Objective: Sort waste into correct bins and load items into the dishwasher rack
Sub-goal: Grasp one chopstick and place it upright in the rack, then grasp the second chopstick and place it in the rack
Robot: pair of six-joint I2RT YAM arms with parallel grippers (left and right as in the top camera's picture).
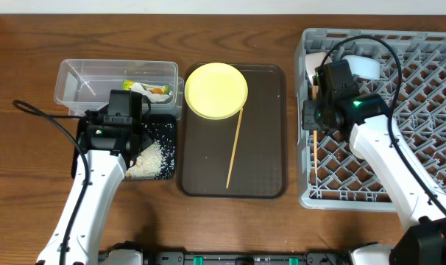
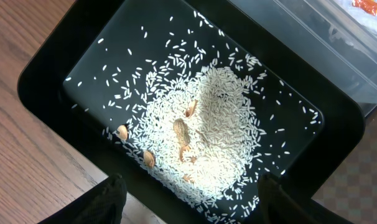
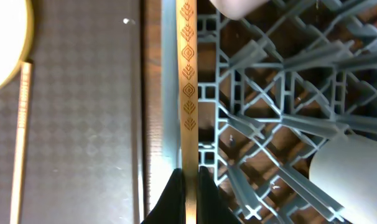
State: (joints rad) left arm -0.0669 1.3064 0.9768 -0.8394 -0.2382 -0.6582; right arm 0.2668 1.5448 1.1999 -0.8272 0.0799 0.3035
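Note:
My right gripper (image 1: 312,124) (image 3: 188,186) is shut on a thin wooden chopstick (image 1: 314,158) (image 3: 188,93), held along the left edge of the grey dishwasher rack (image 1: 414,125) (image 3: 269,99). A second chopstick (image 1: 235,147) (image 3: 20,137) lies on the brown tray beside the yellow plate (image 1: 216,90). My left gripper (image 1: 133,151) (image 2: 195,208) is open and empty over the black tray (image 1: 164,129) (image 2: 64,68), which holds a pile of white rice (image 2: 207,124). The snack wrapper (image 1: 154,90) lies in the clear tub (image 1: 83,77).
The dark brown serving tray (image 1: 260,162) sits between the bins and the rack. White dishes sit in the rack at the back left (image 1: 363,66) and in the right wrist view (image 3: 353,168). A few brown nut bits (image 2: 181,130) lie among the rice.

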